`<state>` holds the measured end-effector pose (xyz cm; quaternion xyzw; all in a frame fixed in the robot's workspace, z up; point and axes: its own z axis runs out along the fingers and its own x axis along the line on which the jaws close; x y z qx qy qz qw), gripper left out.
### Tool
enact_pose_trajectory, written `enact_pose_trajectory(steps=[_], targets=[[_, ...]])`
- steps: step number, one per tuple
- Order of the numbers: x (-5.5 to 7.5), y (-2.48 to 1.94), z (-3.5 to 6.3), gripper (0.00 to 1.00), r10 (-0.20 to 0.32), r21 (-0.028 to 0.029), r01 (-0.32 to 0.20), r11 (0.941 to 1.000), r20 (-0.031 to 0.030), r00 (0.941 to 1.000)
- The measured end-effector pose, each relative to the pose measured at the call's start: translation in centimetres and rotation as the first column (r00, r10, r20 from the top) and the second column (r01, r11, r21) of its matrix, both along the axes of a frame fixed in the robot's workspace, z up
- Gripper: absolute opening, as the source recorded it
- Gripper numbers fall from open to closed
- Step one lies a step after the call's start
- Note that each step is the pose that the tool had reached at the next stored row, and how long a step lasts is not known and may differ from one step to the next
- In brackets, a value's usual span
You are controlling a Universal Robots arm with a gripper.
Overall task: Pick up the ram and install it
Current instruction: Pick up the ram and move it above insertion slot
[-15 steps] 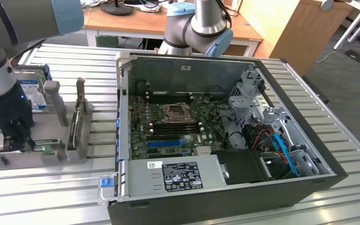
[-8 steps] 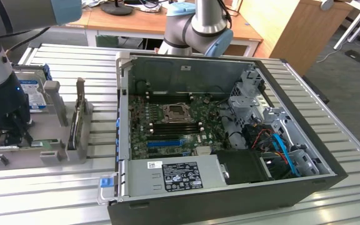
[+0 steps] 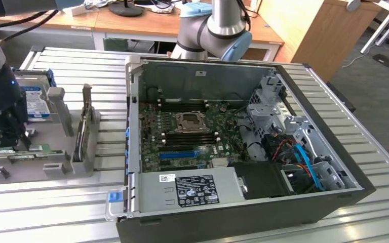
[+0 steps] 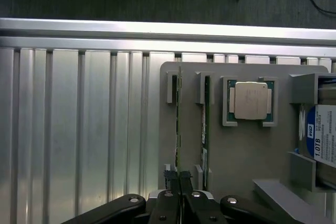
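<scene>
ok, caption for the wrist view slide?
Gripper shut on ram just above grey tray, beside second stick, processor and hard drive.

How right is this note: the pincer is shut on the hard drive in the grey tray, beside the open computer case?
Wrong in one respect: the pincer is shut on a memory stick held on edge above the grey tray, not on the hard drive, which sits apart from it. The wrist view shows this. The tray does lie beside the open computer case.

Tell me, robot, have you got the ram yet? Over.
Fingers shut on the ram. Ram on edge, lifted out of the gray holder. Second stick close beside it, not touching. Over.
</scene>
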<state>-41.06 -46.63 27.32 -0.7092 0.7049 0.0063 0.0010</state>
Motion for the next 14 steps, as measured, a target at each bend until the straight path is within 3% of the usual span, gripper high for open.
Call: enact_pose_trajectory(steps=[14], targets=[[0.0, 0.0, 4.82, 0.12, 0.0, 0.0001, 0.0, 1.0, 0.0001, 1.0]])
